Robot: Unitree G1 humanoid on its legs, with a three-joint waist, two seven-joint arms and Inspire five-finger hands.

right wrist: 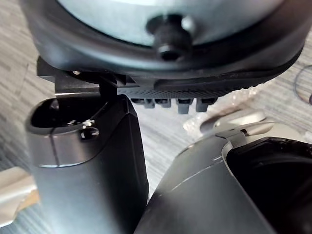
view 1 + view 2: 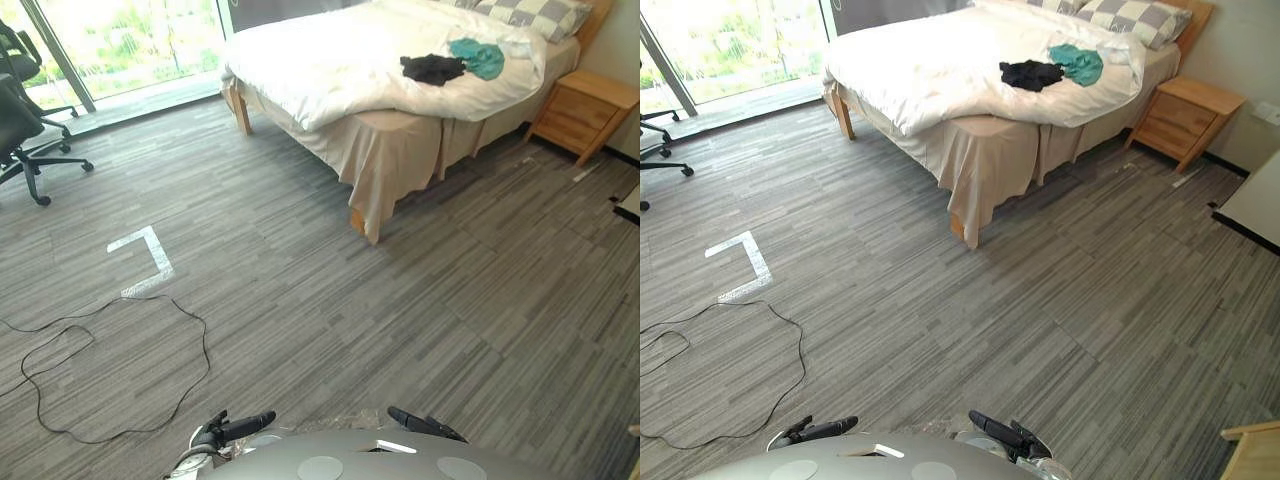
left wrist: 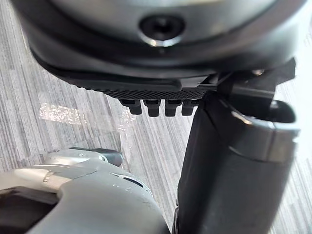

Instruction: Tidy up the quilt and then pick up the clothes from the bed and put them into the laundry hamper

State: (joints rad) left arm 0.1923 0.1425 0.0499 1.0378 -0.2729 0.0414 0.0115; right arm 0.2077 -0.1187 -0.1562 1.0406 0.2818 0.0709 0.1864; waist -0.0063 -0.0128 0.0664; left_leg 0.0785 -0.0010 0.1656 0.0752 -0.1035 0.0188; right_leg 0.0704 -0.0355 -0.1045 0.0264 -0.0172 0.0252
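The bed (image 2: 400, 150) stands far across the floor, and the white quilt (image 2: 330, 60) lies lengthwise on it, draped over its near side edge. A black garment (image 2: 432, 68) and a teal garment (image 2: 478, 57) lie bunched and touching on the quilt by the head end. The left robot hand (image 2: 238, 429) and the right robot hand (image 2: 422, 423) hang low, fingers loosely straight and empty

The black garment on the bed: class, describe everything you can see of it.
The black garment is a small crumpled heap of dark, soft-looking cloth; no sleeves or shape can be made out. It lies on the white quilt near the pillow end of the bed, and seems to touch the teal garment beside it.
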